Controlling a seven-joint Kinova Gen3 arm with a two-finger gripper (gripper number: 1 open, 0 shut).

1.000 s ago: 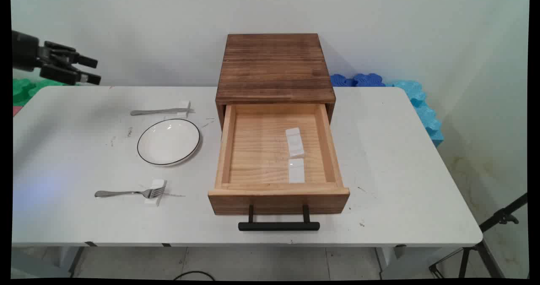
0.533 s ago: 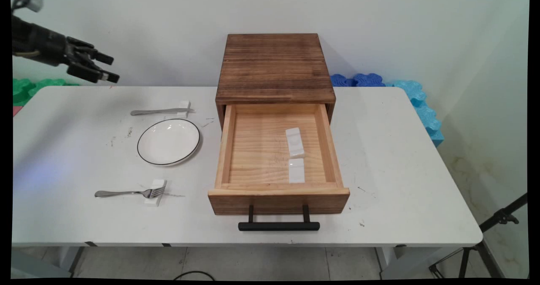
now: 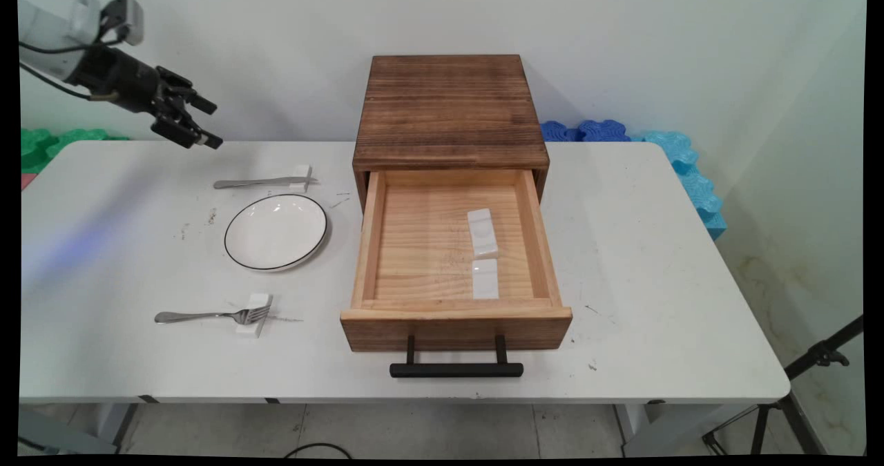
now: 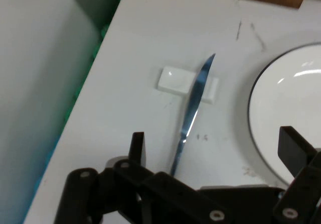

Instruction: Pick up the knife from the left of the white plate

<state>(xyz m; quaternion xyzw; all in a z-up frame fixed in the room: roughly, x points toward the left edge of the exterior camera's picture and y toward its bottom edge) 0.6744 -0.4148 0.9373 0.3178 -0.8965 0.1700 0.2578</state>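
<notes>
My black gripper hangs open and empty above the table's far left part, a short way up and left of a silver knife. The knife's blade lies across a small white rest. In the hand view the knife runs between the two spread fingers, its tip over the white rest. A white plate with a dark rim lies just in front of the knife, and part of the plate shows in the hand view at right.
A fork rests on another white rest near the front left. A wooden box stands mid-table with its drawer pulled out, holding two white rests. Green foam and blue foam lie behind the table.
The gripper has travelled to the right and slightly down, from the far left edge towards the knife. Nothing on the table has moved.
</notes>
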